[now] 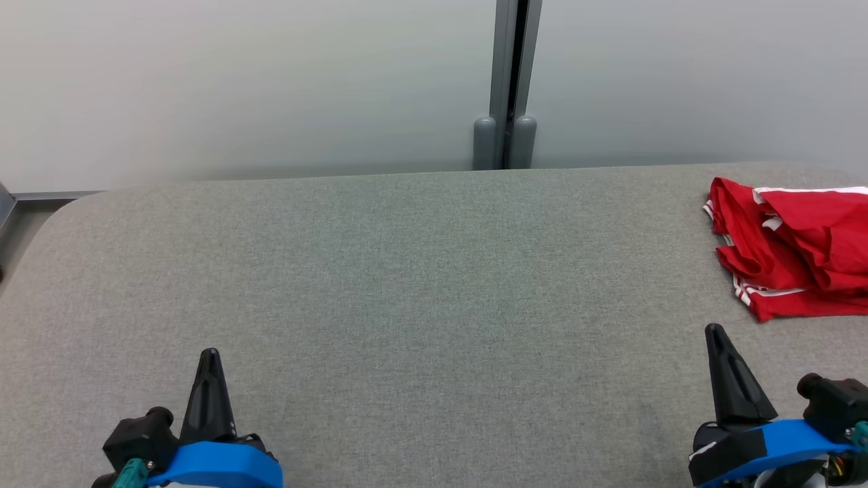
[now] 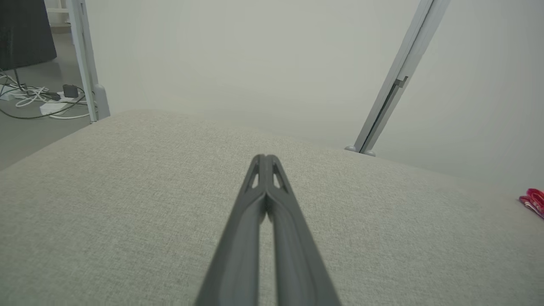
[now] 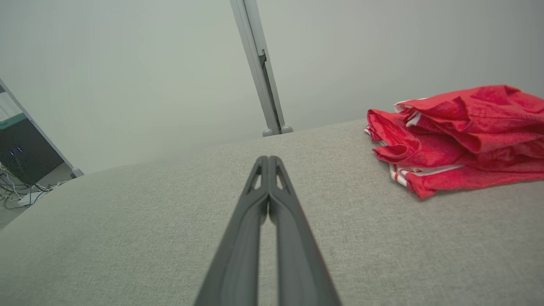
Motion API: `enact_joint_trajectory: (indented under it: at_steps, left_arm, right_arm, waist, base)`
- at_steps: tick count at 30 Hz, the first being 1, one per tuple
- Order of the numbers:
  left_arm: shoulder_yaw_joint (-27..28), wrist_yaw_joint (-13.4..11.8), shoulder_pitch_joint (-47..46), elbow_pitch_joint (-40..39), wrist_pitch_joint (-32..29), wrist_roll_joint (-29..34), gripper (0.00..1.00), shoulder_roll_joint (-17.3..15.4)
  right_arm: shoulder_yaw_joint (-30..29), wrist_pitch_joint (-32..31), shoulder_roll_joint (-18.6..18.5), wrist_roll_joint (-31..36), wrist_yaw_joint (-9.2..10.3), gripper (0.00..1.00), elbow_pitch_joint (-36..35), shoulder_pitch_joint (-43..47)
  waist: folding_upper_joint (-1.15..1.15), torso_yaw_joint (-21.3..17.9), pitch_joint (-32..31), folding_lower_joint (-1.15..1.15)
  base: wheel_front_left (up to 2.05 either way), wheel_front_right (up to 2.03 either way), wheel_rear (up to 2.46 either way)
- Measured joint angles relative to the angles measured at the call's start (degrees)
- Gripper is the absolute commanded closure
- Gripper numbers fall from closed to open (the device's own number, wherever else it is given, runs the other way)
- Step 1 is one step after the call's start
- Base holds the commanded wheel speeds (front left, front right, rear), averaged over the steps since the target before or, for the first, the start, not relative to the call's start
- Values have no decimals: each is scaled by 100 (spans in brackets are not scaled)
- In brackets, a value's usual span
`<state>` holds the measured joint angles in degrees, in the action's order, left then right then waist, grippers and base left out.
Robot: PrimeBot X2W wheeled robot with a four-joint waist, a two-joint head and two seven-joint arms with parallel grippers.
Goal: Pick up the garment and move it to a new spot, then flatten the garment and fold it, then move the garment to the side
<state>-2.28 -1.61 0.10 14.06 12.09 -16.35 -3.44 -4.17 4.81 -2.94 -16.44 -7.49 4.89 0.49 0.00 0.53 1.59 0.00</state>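
Note:
A crumpled red garment (image 1: 793, 247) with white trim lies at the far right of the grey fabric table (image 1: 420, 285). In the right wrist view the garment (image 3: 459, 136) sits up and to the right of my fingers; the left wrist view catches just its edge (image 2: 533, 202). My right gripper (image 1: 715, 333) is shut and empty, low at the right, a short way in front of the garment. My left gripper (image 1: 210, 356) is shut and empty at the lower left, far from it. Both wrist views show the tips (image 2: 265, 158) (image 3: 268, 159) pressed together over bare cloth.
A pale partition wall with a grey post (image 1: 508, 81) stands behind the table's far edge. Cables and a power strip (image 2: 46, 102) lie on the floor off the table's left end. The table corner at far left is rounded.

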Motion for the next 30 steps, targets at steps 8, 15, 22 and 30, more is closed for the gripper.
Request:
enact_joint_trajectory:
  at_steps: [8,15,22,30]
  left_arm:
    - [101,92,-21,-3,-192,-843,100,4]
    - [162,165,-50,-7,-352,-1517,100,9]
    - [219,244,-126,-9,-499,-2143,100,13]
    - [322,319,-159,-9,-661,-2798,100,18]
  right_arm:
    - [-16,-121,1,-835,0,100,102,-12]
    - [-36,-220,2,-1512,1,100,170,-31]
    - [-56,-303,3,-2136,1,100,244,-102]
    - [-76,-404,4,-2784,1,100,327,-148]
  waist:
    - [0,-4,-9,0]
    - [0,-7,-17,0]
    - [0,-10,-26,0]
    - [0,-14,-35,0]
  base:
    - [0,0,0]
    - [0,0,0]
    - [0,0,0]
    - [0,0,0]
